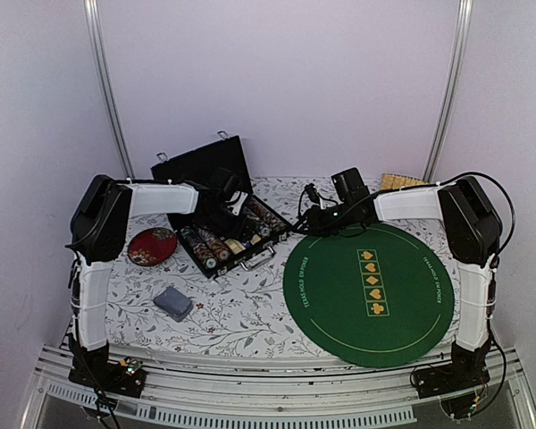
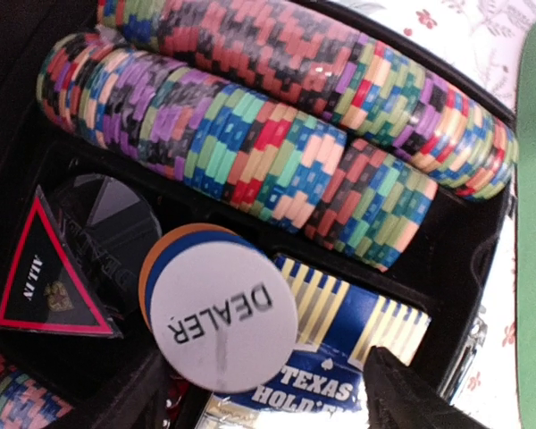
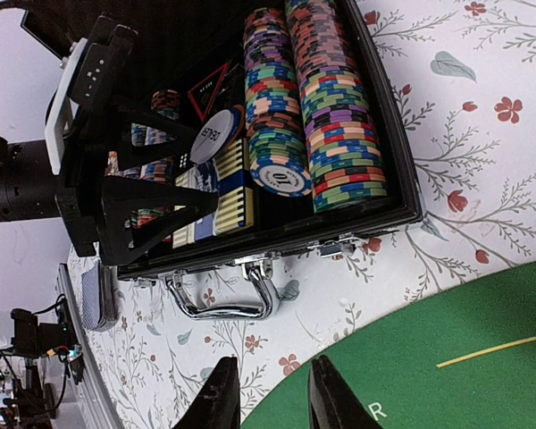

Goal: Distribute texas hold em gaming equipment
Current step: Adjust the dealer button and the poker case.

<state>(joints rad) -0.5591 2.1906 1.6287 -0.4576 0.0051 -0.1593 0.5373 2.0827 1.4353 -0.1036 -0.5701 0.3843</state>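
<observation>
The open black case (image 1: 250,253) holds rows of multicoloured striped poker chips (image 2: 277,152). Beside them a white DEALER button (image 2: 223,317) lies on a blue and an orange disc, next to a blue Texas Hold'em card box (image 2: 366,340). My left gripper (image 3: 205,165) hangs open inside the case, its jaws wide on either side of the button and card box, holding nothing. One of its fingers (image 2: 411,398) shows over the box. A grey-blue deck of cards (image 1: 172,302) lies on the cloth. My right gripper (image 3: 272,398) is open and empty over the edge of the green mat (image 1: 402,313).
A round dark-red dish (image 1: 152,246) sits left of the case. The case's chrome handle (image 3: 228,299) faces the mat. A black and red ALL IN triangle (image 2: 45,281) lies in the case. The raised lid (image 1: 205,165) stands behind my left arm.
</observation>
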